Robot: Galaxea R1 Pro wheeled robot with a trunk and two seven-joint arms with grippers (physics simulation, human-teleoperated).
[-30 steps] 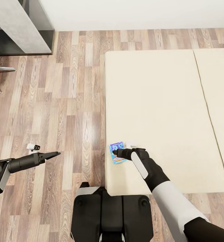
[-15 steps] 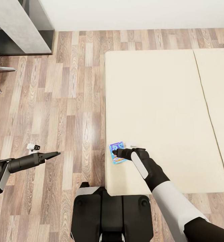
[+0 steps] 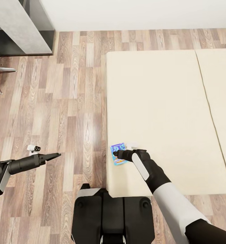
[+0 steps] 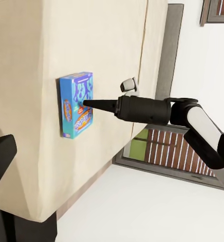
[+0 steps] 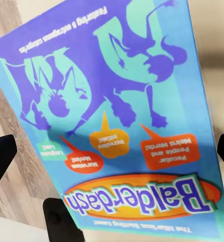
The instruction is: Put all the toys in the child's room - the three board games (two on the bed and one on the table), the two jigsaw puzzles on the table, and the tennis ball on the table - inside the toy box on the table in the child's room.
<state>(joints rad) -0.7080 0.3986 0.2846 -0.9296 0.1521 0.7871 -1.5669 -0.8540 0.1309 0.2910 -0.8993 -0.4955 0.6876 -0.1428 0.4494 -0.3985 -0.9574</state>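
A blue board game (image 3: 118, 151) with cartoon print lies flat on the beige bed (image 3: 167, 112), close to the mattress's left edge. My right gripper (image 3: 116, 154) hovers right over it, open; in the right wrist view its two black fingertips (image 5: 2, 157) stand at either side of the box (image 5: 117, 116), whose lid reads "Balderdash". The left wrist view shows that box (image 4: 76, 105) from the side with the right gripper (image 4: 88, 104) pointing at its face. My left gripper (image 3: 55, 156) hangs open over the wood floor, well left of the bed, holding nothing.
The light-grey table (image 3: 21, 27) with its dark section stands at the far left corner. A chair leg (image 3: 1, 69) pokes in at the left edge. Wood floor (image 3: 69, 101) runs between table and bed. My own dark base (image 3: 113, 217) sits against the bed's near corner.
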